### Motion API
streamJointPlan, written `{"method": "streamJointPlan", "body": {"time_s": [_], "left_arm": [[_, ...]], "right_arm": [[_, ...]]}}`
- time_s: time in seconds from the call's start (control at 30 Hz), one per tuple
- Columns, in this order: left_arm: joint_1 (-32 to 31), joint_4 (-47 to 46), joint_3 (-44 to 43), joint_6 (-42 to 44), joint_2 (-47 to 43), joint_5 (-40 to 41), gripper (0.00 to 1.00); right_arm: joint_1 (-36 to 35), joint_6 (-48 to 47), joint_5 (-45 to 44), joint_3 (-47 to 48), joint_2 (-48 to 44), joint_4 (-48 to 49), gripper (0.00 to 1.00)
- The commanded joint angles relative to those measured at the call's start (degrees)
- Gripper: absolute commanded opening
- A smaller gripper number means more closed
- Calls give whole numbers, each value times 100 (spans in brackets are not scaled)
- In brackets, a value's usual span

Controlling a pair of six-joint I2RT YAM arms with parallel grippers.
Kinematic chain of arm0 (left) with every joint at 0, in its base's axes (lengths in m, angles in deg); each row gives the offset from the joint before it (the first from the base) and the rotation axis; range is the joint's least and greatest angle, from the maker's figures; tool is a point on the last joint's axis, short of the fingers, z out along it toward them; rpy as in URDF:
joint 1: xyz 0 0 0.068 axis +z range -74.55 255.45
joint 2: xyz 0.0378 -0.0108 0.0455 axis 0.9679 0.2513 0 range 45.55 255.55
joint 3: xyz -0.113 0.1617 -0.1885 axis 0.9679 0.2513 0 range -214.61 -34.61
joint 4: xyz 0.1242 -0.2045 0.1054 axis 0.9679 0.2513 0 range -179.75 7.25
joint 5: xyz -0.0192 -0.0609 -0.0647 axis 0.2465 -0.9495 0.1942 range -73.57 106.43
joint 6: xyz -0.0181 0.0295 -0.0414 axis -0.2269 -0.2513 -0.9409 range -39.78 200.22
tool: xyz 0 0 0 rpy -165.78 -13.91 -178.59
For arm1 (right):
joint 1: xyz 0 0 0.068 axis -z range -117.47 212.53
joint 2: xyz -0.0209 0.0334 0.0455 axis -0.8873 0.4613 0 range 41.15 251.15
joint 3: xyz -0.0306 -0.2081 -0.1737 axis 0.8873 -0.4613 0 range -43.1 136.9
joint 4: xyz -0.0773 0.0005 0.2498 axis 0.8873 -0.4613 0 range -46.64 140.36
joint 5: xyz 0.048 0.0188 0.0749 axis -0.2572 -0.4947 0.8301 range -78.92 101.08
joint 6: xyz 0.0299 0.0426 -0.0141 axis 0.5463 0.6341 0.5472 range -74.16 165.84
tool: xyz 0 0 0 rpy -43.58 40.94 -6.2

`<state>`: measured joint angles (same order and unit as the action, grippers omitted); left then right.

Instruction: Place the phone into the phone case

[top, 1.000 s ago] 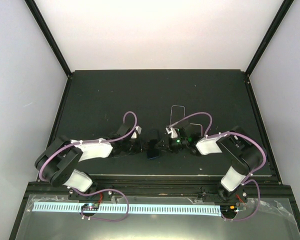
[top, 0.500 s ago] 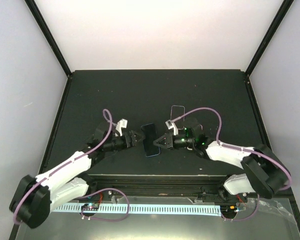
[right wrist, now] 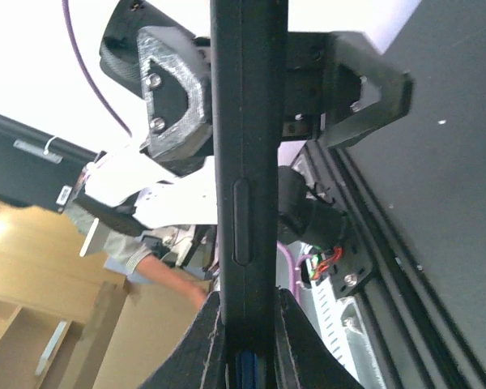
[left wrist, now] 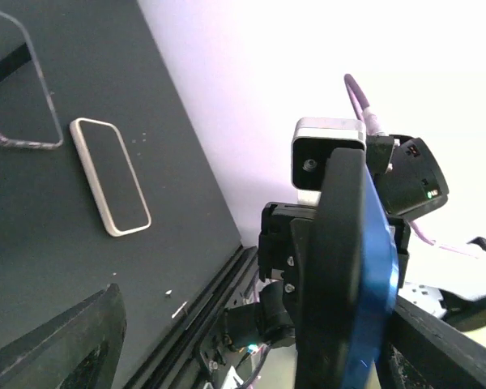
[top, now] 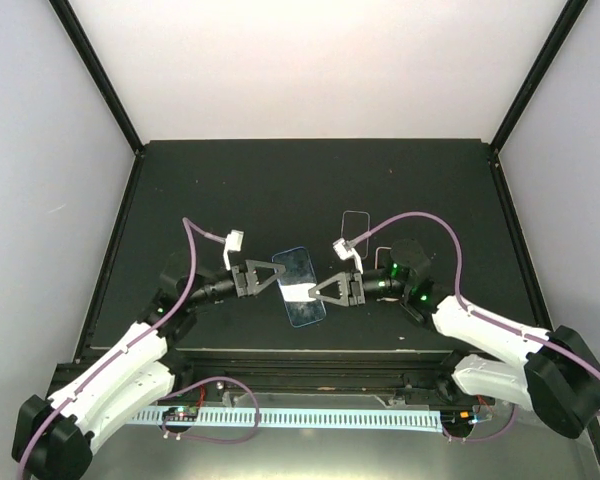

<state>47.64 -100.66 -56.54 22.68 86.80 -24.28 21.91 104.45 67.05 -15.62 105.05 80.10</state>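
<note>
Blue phone (top: 300, 286) aloft near the bench's near edge, right gripper (top: 311, 291) clamped on a long edge, left gripper open beside the opposite one, clear case (top: 355, 221) well apart behind.

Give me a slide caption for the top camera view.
The right gripper, with the left open beside it, holds the blue phone above the table, clear case lying behind.

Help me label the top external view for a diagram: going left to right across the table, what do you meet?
left gripper → phone → right gripper → clear phone case

One phone (top: 300, 287); two cases (top: 356, 223)
</note>
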Motion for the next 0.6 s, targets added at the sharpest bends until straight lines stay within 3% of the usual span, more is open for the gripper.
{"method": "streamJointPlan", "body": {"time_s": [0.0, 0.2, 0.33, 0.57], "left_arm": [[39, -1365, 189, -589, -60, -547, 80], [39, -2365, 452, -1291, -144, -608, 62], [41, -2496, 496, -1477, -299, -535, 51], [52, -2348, 516, -1604, -448, -317, 17]], "right_arm": [[-141, 242, 409, 46, -156, 712, 1], [-159, 287, 377, -42, -188, 745, 1], [-158, 283, 331, -126, -194, 789, 1], [-159, 362, 321, -187, -151, 916, 1]]}}
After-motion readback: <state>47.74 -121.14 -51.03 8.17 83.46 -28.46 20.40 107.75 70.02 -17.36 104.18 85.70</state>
